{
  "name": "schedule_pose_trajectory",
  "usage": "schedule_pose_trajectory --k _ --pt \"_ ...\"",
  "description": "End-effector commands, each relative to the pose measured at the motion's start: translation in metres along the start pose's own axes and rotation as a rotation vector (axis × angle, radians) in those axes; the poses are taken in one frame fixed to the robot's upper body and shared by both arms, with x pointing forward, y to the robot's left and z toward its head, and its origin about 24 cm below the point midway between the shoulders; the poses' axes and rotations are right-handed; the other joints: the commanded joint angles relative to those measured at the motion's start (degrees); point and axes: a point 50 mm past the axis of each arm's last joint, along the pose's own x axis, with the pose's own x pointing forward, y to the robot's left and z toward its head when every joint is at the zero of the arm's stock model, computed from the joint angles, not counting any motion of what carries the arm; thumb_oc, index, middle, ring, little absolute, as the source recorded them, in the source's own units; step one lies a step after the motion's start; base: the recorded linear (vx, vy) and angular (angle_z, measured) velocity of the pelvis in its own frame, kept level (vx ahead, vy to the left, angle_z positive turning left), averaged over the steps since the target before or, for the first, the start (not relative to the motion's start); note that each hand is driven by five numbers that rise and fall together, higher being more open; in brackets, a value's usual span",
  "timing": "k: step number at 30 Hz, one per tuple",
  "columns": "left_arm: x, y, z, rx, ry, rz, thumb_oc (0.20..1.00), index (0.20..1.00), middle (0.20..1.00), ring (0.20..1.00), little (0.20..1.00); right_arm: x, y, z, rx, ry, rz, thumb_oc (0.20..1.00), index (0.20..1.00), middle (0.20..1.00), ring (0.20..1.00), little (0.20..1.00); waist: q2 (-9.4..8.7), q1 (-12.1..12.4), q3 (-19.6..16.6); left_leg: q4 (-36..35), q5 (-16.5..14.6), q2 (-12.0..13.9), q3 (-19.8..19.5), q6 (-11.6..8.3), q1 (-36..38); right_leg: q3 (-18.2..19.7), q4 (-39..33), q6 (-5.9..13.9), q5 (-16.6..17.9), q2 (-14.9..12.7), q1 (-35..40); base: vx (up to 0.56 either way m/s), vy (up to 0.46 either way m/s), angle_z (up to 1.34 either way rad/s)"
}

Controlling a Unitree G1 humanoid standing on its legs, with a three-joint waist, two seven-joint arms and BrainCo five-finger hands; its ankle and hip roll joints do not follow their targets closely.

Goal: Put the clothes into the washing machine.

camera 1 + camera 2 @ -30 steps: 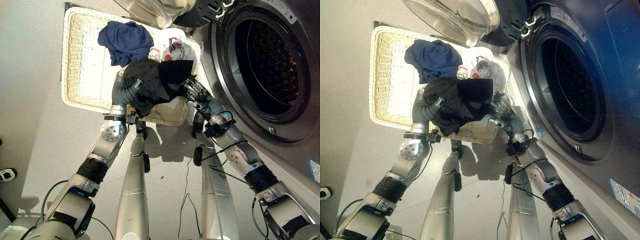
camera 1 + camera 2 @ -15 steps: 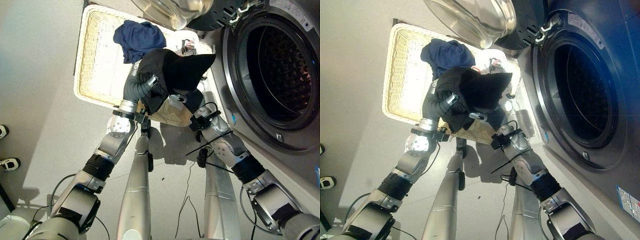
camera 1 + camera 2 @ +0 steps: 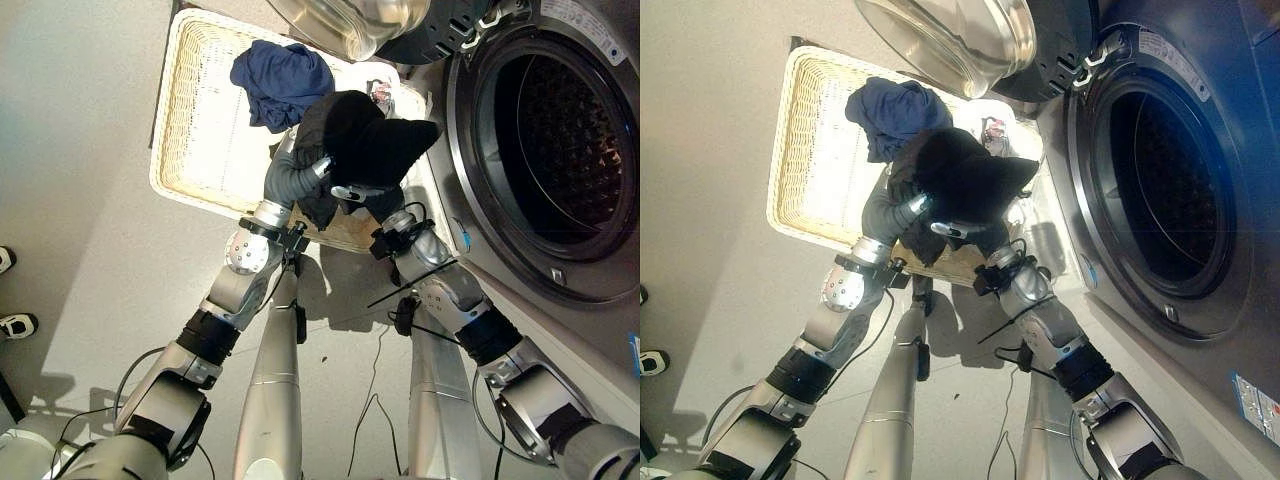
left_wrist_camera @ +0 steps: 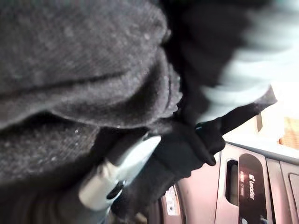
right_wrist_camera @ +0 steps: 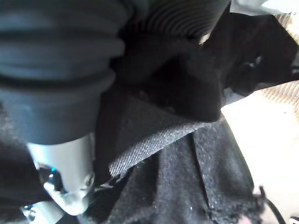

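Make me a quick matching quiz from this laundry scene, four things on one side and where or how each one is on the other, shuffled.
Things:
1. black garment
2. navy garment
3. washing machine door
4. wicker basket

States:
A. swung open
B. on the floor beside the washing machine
C. lying in the basket
D. lifted over the basket by the hands

Pairs: 1-D, 2-C, 3-A, 4-B

Two silver-grey arms, the left arm (image 3: 215, 310) and right arm (image 3: 455, 305), are tubular segments banded with black collars, apparently with a round silver disc (image 3: 245, 255) at one joint, ending in dark ribbed covers (image 3: 285, 185) at the left hand (image 3: 321, 165) and right hand (image 3: 352, 190).
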Motion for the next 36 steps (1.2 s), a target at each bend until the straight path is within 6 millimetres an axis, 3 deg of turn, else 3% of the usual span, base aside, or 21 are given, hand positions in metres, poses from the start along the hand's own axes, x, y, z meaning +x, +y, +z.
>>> schedule_pose_trajectory --k 1,2,14,25,26,31,33,36 --pt "0.021 -0.047 0.046 -0.056 -0.269 -0.242 0.200 0.200 0.200 0.200 0.200 0.011 0.038 0.001 0.036 0.016 0.166 0.278 0.278 0.278 0.278 0.278 1.52 0.83 -0.98 2.01 -1.46 -8.35 -0.35 5.81 -0.69 -5.32 -8.72 3.68 7.37 3.26 3.28 0.00 0.000 0.00" --pt "0.021 -0.047 0.047 -0.056 -0.270 -0.243 0.200 0.200 0.200 0.200 0.200 0.011 0.038 0.001 0.039 0.020 0.168 0.200 0.200 0.200 0.200 0.200 1.50 0.85 -0.98 1.95 -1.46 -8.37 -0.35 5.84 -0.62 -5.37 -8.77 3.65 7.37 3.29 3.33 0.00 0.000 0.00" --pt "0.020 -0.049 0.052 -0.057 -0.311 -0.257 0.200 0.200 0.200 0.200 0.200 0.012 0.037 -0.001 0.053 0.023 0.179 0.200 0.200 0.200 0.200 0.200 1.61 0.98 -0.98 1.83 -1.20 -8.53 -0.13 5.88 -1.03 -5.61 -9.05 3.53 7.64 3.32 3.00 0.00 0.000 0.00" --pt "0.019 -0.049 0.072 0.053 -0.477 -0.188 0.200 0.200 0.200 0.200 0.200 0.011 0.036 -0.003 0.073 0.027 0.166 0.200 0.200 0.200 0.200 0.200 1.53 1.05 -0.98 2.05 -1.21 -8.58 -0.05 5.80 -1.36 -5.58 -8.69 3.39 7.45 3.46 2.60 0.00 0.000 0.00" --pt "0.018 -0.044 0.075 0.167 -0.520 -0.075 1.000 1.000 1.000 1.000 1.000 0.011 0.034 -0.002 0.097 0.016 0.152 0.200 0.200 0.200 0.200 0.200 1.47 1.22 -0.98 2.25 -1.31 -8.70 -0.32 5.78 -1.42 -5.60 -8.48 3.35 7.30 3.56 2.57 0.00 0.000 0.00" --pt "0.015 -0.034 0.074 0.423 -0.583 0.159 1.000 1.000 1.000 1.000 1.000 0.013 0.033 0.000 0.124 0.002 0.145 0.200 0.200 0.200 0.200 0.200 1.26 1.51 -0.98 2.30 -1.35 -8.71 -0.61 5.84 -1.56 -5.82 -8.46 3.32 7.15 3.62 2.54 0.00 -0.006 0.00" --pt "0.011 -0.016 0.071 0.697 -0.663 0.400 1.000 1.000 1.000 1.000 1.000 0.014 0.030 0.001 0.163 -0.008 0.139 0.200 0.200 0.200 0.200 0.200 1.03 1.88 -0.98 2.71 -1.62 -8.56 -0.83 5.62 -1.73 -6.11 -8.31 3.34 6.88 3.37 2.54 0.00 -0.039 0.00" --pt "0.010 -0.011 0.070 0.777 -0.693 0.434 1.000 1.000 1.000 1.000 1.000 0.014 0.030 0.001 0.179 -0.012 0.135 0.200 0.200 0.200 0.200 0.200 1.00 2.06 -0.98 2.71 -1.68 -8.54 -0.90 5.53 -1.66 -6.28 -8.28 3.35 6.77 3.28 2.64 0.00 0.000 0.00"
